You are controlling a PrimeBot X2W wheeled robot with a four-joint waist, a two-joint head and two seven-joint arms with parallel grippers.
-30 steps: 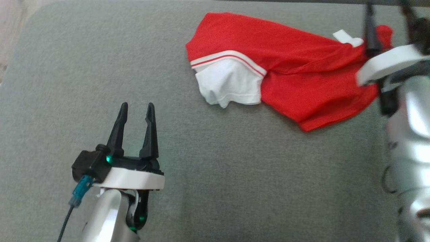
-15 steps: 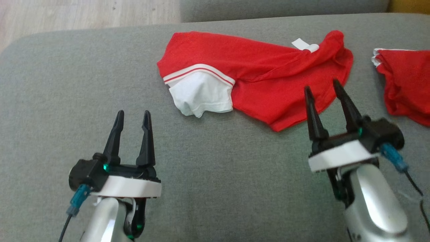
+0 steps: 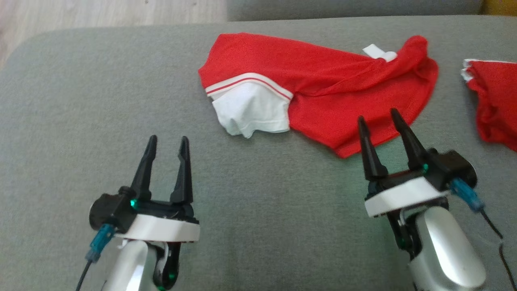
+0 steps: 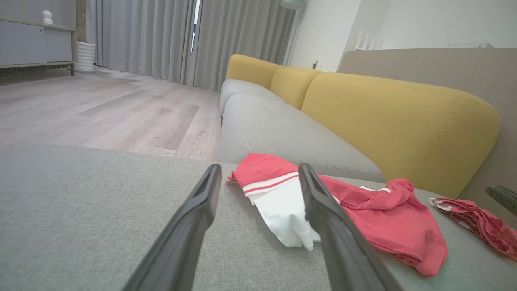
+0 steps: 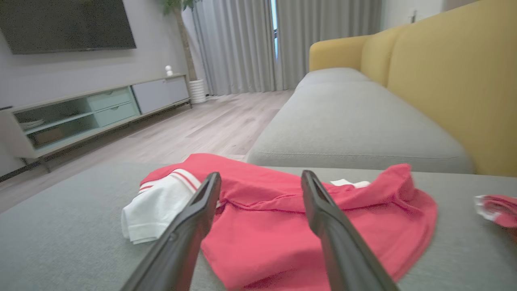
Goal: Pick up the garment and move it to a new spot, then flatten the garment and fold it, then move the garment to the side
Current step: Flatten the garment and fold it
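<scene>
My left jaws stood wide apart and held nothing, and my right jaws were spread just as wide and were empty too. The garment (image 3: 323, 89) lay very near the right jaws. In the head view their tips stood over its near red hem, though I could not tell whether they touched the cloth or hung above it. It was farther from the left jaws, its white sleeve (image 3: 252, 111) ahead and toward my right, with bare sofa seat (image 3: 258, 218) between. The garment lay rumpled on the seat, one side bunched into a ridge, neither flat nor folded. So I judged the task to be early: at most the first move to a new spot was done, and I could not confirm even that. Flattening, folding and setting aside were all left to do. A second red cloth (image 3: 494, 101) lay apart at my far right.
</scene>
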